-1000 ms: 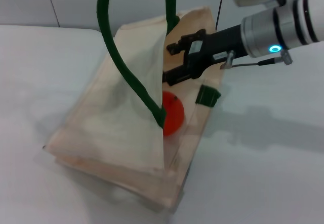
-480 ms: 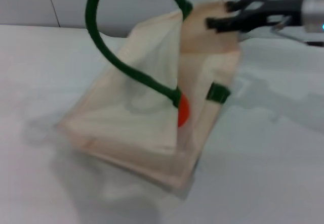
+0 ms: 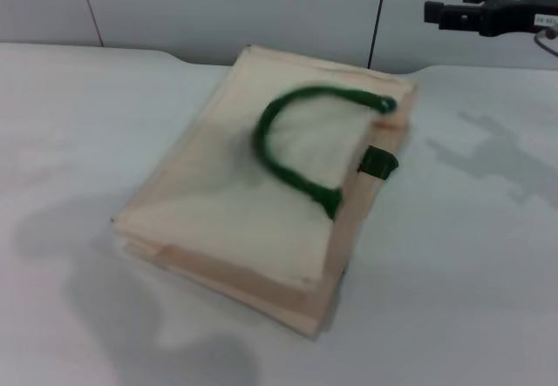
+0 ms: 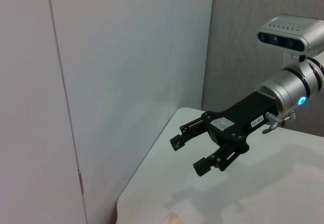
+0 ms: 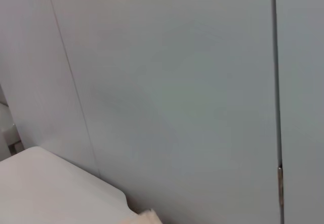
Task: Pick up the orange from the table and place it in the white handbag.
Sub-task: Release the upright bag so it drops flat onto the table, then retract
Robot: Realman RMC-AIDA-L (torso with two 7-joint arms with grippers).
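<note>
The white handbag lies flat on the table, with one dark green loop handle lying on top of it. The end of the other handle shows at the bag's right edge. The orange is hidden; no part of it shows. My right gripper is raised at the far right, above and behind the bag, clear of it. The left wrist view shows the right gripper open and empty. My left gripper is out of view.
A grey panelled wall stands behind the table. My left arm's shadow falls on the tabletop to the bag's left. Bare tabletop lies on both sides of the bag.
The bag's raised handle and upper cloth have dropped, so the bag now lies shut and flat. The orange seen inside is now covered. My right gripper has drawn back up and to the right.
</note>
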